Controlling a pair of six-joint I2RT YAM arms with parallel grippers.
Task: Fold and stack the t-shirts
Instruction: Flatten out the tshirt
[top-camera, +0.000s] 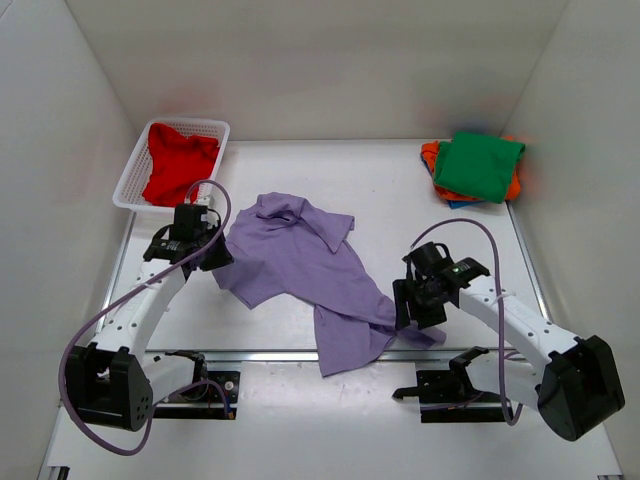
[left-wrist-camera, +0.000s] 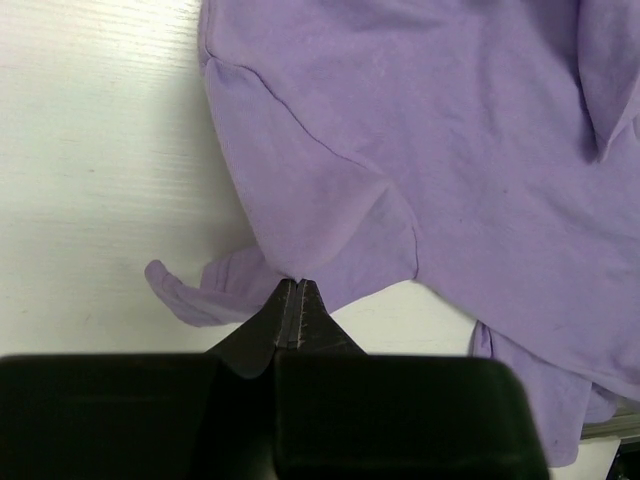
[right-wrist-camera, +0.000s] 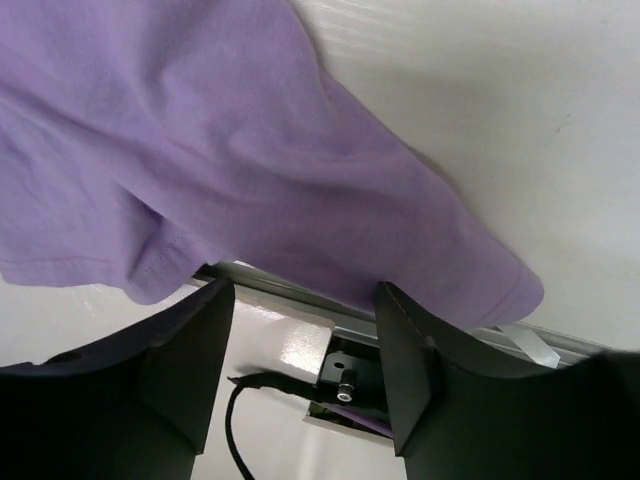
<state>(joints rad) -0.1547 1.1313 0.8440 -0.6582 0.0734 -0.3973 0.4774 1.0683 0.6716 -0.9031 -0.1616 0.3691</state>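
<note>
The lavender-purple t-shirt (top-camera: 310, 265) lies crumpled mid-table, its lower part lying across the near metal rail. My left gripper (top-camera: 212, 258) is shut on the shirt's left sleeve edge; the left wrist view shows the pinched cloth (left-wrist-camera: 300, 180) at the closed fingertips (left-wrist-camera: 292, 290). My right gripper (top-camera: 412, 308) is open at the shirt's lower right corner, its cloth (right-wrist-camera: 300, 200) just beyond the spread fingers (right-wrist-camera: 200, 320). A red shirt (top-camera: 178, 165) lies in the white basket (top-camera: 215, 128). A green shirt (top-camera: 478, 165) tops folded orange and blue ones at the back right.
The white mesh basket stands at the back left by the wall. White walls enclose the table on three sides. A metal rail (top-camera: 260, 353) runs along the near side, with the arm bases and cables below it.
</note>
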